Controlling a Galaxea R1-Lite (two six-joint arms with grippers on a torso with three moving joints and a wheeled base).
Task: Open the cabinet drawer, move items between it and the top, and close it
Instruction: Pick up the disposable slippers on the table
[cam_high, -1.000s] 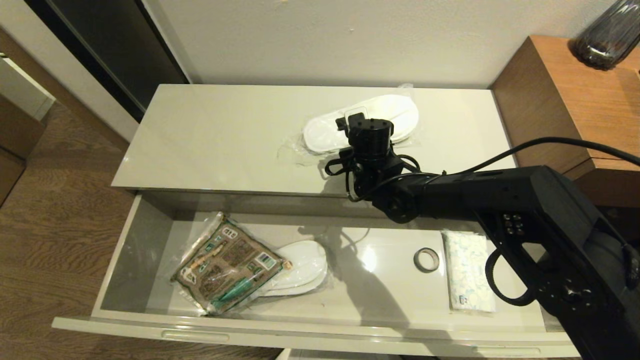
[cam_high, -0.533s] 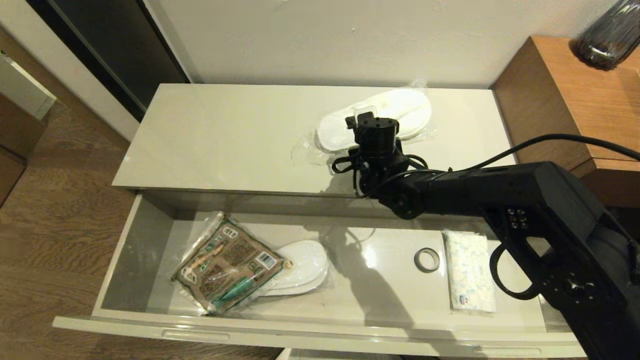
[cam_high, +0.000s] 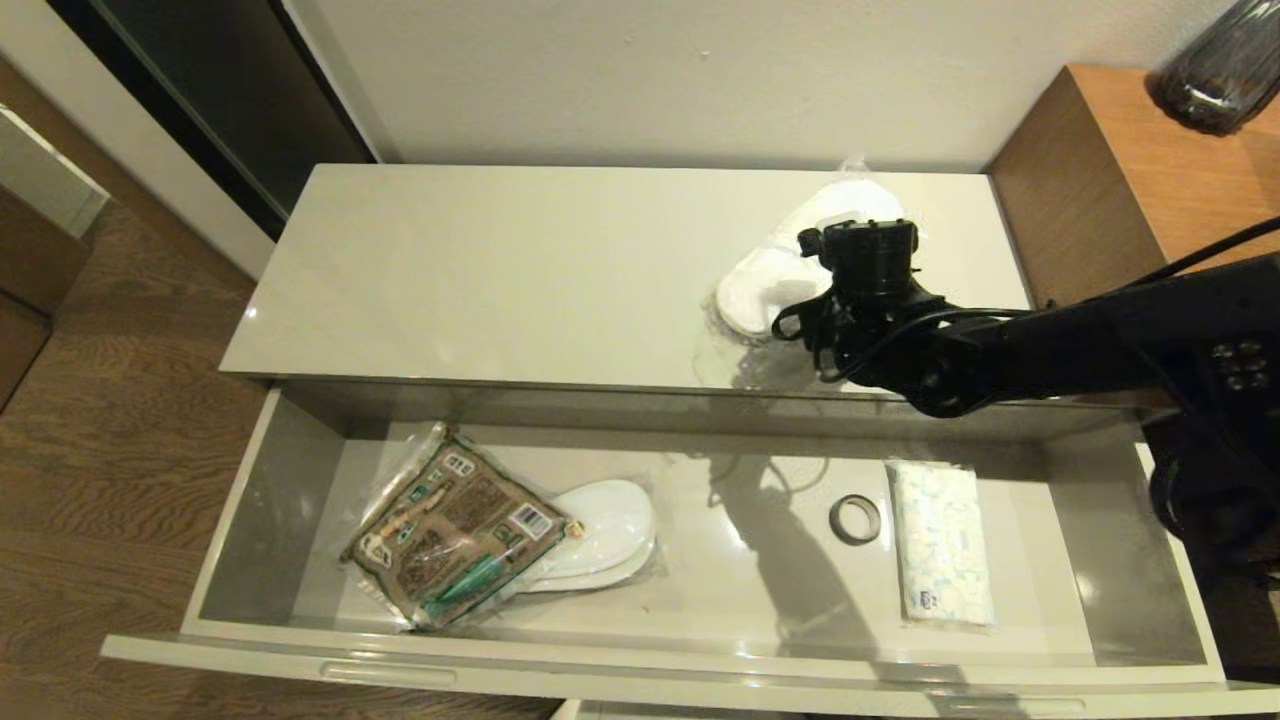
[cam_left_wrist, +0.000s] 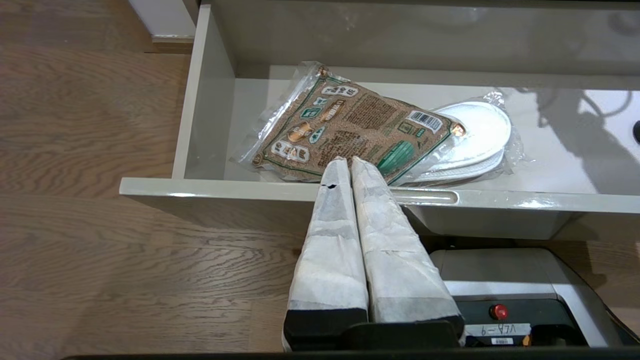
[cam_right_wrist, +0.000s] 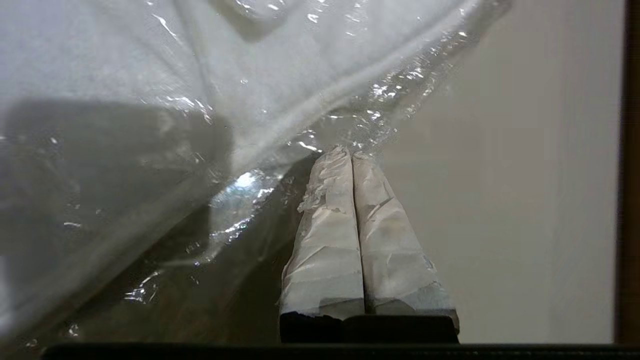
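The cabinet drawer (cam_high: 640, 655) stands pulled out below the top (cam_high: 480, 270). My right gripper (cam_right_wrist: 351, 152) is over the right part of the top, shut on the clear wrap of a white slipper pair (cam_high: 775, 270) (cam_right_wrist: 150, 60), which lies on the top. In the drawer's left half the brown-and-green packet (cam_high: 455, 525) (cam_left_wrist: 350, 127) lies partly over another wrapped slipper pair (cam_high: 610, 530) (cam_left_wrist: 475, 135). The black tape roll (cam_high: 854, 518) lies right of the middle. My left gripper (cam_left_wrist: 348, 161) is shut and empty, just in front of the drawer's front edge, out of the head view.
A white printed tissue pack (cam_high: 940, 545) lies in the drawer right of the tape roll. The brown wooden side unit (cam_high: 1130, 170) with a dark vase (cam_high: 1215, 70) stands right of the cabinet. The wall runs behind. Wooden floor lies to the left.
My right gripper closed on the slipper wrap and moved to the right along the top, taking the slipper pair with it. The drawer's contents have not moved.
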